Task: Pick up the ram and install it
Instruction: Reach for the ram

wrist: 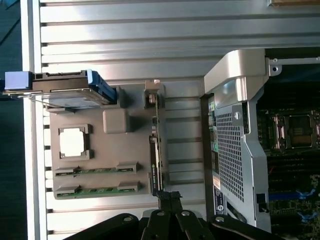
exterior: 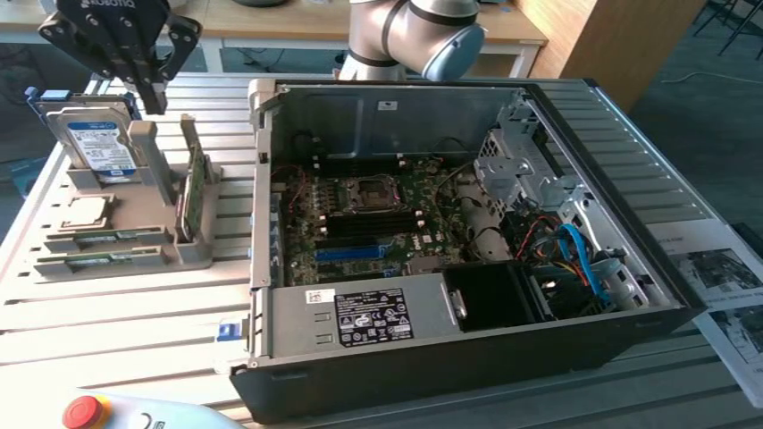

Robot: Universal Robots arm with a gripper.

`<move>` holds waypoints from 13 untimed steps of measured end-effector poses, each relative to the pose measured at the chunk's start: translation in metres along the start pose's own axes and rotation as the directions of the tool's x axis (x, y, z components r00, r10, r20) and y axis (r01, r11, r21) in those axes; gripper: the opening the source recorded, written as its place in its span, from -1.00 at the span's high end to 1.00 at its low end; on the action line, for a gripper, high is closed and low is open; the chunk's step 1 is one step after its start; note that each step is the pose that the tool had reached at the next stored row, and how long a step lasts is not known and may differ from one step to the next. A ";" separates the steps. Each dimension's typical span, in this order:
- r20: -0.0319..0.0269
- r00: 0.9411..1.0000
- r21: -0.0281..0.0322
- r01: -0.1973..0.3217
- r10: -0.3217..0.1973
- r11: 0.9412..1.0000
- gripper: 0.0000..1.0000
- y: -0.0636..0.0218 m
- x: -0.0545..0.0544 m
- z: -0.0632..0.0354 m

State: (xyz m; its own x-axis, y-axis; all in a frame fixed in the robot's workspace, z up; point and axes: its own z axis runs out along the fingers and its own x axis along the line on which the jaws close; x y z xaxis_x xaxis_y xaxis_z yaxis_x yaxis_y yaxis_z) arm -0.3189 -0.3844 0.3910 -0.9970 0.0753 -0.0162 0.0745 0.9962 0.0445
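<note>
Green ram (exterior: 113,237), long axis across exterior view

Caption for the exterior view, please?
Shut gripper hangs above the parts holder where the ram lies, beside the open computer case.

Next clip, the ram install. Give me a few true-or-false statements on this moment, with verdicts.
1. The gripper holds a ram stick. False: it is shut with nothing in it; the ram sticks stand on edge in the grey fixture.
2. The computer case is open, with its motherboard exposed. True.
3. The gripper hangs over the motherboard. False: it hangs above the fixture, close to the hard drive, at the exterior view's left of the case.
4. The hard drive stands upright in the fixture. True.
5. The red button sits inside the case. False: it is outside the case, in front of the fixture.
</note>
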 end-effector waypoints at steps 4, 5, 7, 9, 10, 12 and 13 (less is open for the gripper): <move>0.000 1.000 0.000 0.000 0.000 1.000 0.80 0.0006 0.010 0.0000; 0.000 1.000 0.000 0.000 0.000 1.000 0.80 0.0008 0.013 0.0000; 0.000 1.000 0.000 0.000 0.000 1.000 0.80 0.0013 0.018 0.0000; 0.000 1.000 0.000 0.000 0.000 1.000 0.80 0.0018 0.023 0.0000; 0.000 1.000 0.000 0.000 0.000 1.000 0.80 0.0022 0.026 0.0000; 0.000 1.000 0.000 0.000 0.000 1.000 0.80 0.0026 0.032 0.0000; 0.000 1.000 0.000 0.000 0.000 1.000 0.80 0.0029 0.035 0.0000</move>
State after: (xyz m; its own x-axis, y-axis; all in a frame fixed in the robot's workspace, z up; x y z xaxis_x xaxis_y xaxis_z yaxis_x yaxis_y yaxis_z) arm -0.3532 -0.3789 0.3906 -0.9970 0.0753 -0.0160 0.0745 0.9962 0.0444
